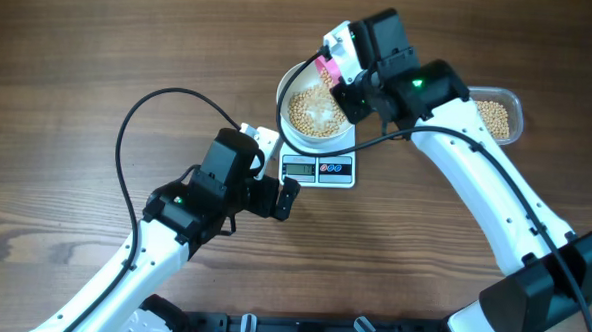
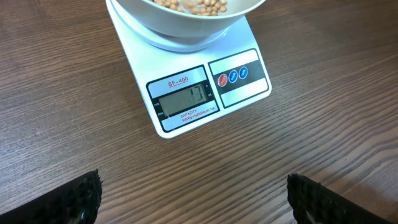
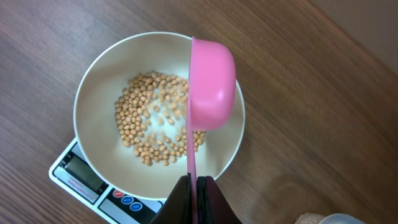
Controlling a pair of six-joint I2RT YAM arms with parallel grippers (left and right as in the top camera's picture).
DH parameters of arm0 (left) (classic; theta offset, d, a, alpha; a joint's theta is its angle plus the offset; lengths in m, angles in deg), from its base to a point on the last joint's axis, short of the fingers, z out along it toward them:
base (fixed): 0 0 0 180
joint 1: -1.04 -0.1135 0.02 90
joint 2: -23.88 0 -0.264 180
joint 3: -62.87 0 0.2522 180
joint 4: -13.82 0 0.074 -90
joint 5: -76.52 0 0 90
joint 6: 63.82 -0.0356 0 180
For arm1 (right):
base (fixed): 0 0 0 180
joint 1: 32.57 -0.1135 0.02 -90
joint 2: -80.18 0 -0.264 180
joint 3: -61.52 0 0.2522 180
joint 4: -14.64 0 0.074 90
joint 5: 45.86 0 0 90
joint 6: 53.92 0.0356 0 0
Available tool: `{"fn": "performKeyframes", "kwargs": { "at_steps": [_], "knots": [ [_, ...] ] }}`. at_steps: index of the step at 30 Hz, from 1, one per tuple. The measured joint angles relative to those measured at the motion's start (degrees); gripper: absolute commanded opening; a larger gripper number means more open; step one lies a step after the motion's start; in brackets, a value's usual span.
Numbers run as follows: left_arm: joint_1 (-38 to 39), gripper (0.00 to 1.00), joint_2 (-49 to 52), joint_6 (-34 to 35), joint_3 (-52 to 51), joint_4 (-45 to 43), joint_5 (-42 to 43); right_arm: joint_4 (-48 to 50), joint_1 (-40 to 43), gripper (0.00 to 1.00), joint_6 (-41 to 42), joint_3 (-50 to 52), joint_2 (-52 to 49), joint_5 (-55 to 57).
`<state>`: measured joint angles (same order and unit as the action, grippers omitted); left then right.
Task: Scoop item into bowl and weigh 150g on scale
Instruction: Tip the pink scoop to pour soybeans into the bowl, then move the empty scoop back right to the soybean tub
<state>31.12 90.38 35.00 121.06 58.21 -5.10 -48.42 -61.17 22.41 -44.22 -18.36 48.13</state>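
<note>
Squeezing the pink scoop (image 3: 211, 81), the right hand (image 3: 194, 186) is tipping beans (image 3: 146, 134) into the bowl (image 3: 99, 87) on the scale (image 3: 81, 173), probably needing more, while the left hand (image 2: 193, 196) is hanging open.

The overhead camera looks straight down on the brown wooden table (image 1: 71, 56) from far above, so both arms fit in. The left wrist camera sits low and close, facing forward and down at the small white square digital scale (image 2: 205, 87), with black ribbed fingers (image 2: 68, 202) of the left gripper (image 2: 194, 202) in its bottom corners. The right wrist camera looks steeply down, close, into the round deep white bowl (image 3: 99, 106), along the pink plastic scoop (image 3: 211, 87). All three views share scale and bowl.
</note>
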Motion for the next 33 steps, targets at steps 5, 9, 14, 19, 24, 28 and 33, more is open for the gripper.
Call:
{"fn": "performKeyframes", "kwargs": {
  "at_steps": [5, 9, 14, 19, 24, 28, 33],
  "knots": [
    [0.0, 1.0, 0.0, 0.0, 0.0, 0.0, 0.0, -1.2, -2.6, 0.04, -1.5, 0.0, 0.0, 3.5],
    [0.0, 1.0, 0.0, 0.0, 0.0, 0.0, 0.0, -1.2, -4.1, 0.04, -2.1, 0.0, 0.0, 6.3],
    [0.0, 1.0, 0.0, 0.0, 0.0, 0.0, 0.0, -1.2, -4.1, 0.04, -1.9, 0.0, 0.0, 7.0],
    [0.0, 1.0, 0.0, 0.0, 0.0, 0.0, 0.0, -1.3, -4.0, 0.04, 0.7, 0.0, 0.5, 5.0],
    [0.0, 1.0, 0.0, 0.0, 0.0, 0.0, 0.0, -1.3, -1.5, 0.04, 3.7, 0.0, 3.4, -3.0],
    [0.0, 1.0, 0.0, 0.0, 0.0, 0.0, 0.0, -2.3, 5.7, 0.04, 4.9, 0.0, 6.6, -16.7],
    [0.0, 1.0, 0.0, 0.0, 0.0, 0.0, 0.0, -6.5, 17.8, 0.04, 5.5, -0.1, 7.9, -29.5]
  ]
}}
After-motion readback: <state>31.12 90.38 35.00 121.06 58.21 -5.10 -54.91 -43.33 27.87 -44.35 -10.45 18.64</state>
